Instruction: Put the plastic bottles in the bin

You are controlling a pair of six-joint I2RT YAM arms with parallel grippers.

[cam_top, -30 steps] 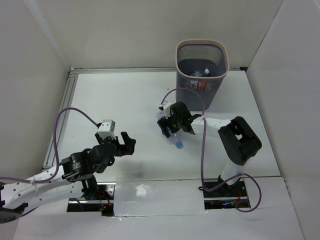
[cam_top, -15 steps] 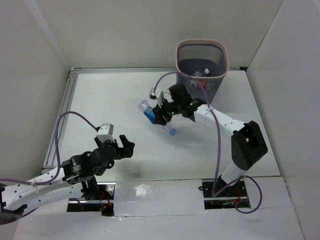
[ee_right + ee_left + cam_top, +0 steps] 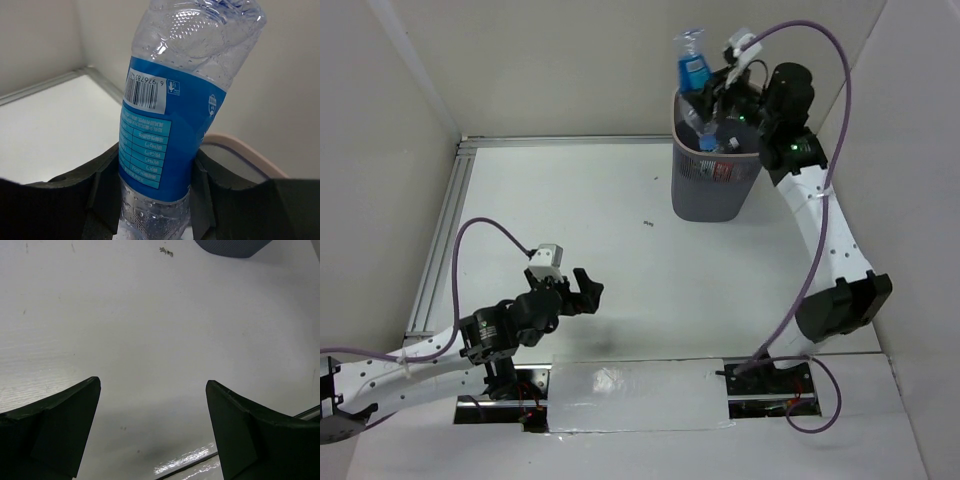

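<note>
Releasing step in hand, by judgement; next move calls for centring the blue-labelled bottle (image 3: 693, 68) over the mouth of the bin (image 3: 715, 195), then parting the fingers. Surface (image 3: 570, 200): white, carries bin. Bin: upright, several bottles (image 3: 720, 145) inside. Right claw (image 3: 715, 100): above bin's rim, clamped on blue-labelled bottle, which is tilted and not yet inside. Left claw (image 3: 582, 290): well apart from bin, fingers spread, empty

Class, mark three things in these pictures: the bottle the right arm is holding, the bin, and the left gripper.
blue-labelled bottle (image 3: 160, 135), right wrist view, on its blue label.
bin (image 3: 715, 195), top external view, on its mesh wall.
left gripper (image 3: 152, 385), left wrist view, midway between its fingertips.
</note>
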